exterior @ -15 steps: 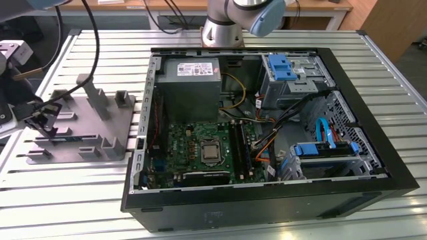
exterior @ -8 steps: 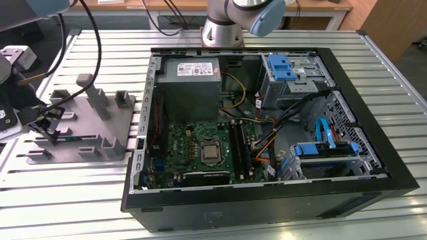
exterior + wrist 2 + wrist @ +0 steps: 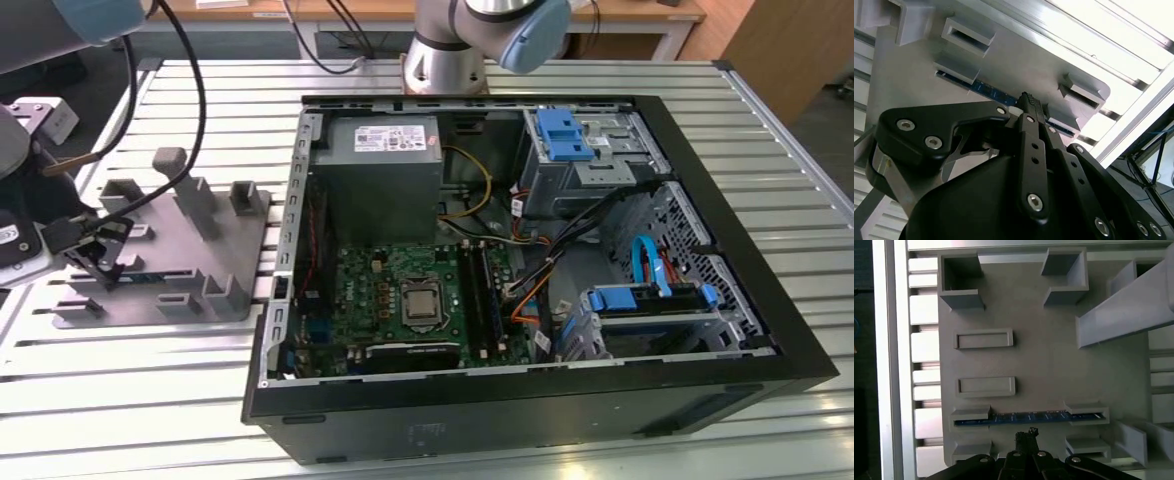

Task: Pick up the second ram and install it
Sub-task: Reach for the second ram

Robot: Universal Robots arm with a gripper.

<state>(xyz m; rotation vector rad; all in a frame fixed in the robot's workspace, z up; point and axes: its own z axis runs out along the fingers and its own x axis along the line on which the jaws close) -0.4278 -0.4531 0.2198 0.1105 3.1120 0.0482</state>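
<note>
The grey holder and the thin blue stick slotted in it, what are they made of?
The holder is probably plastic, maybe printed: uniform matte grey, blocky walls, no shine. The stick looks like circuit board: a thin blue strip with small regular marks along it.

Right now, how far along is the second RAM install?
Done: gripper is at the gray fixture. In hand: nothing visibly; its tip is beside the second ram, which lies in the fixture slots. Left: pickup, seating on the motherboard.
</note>
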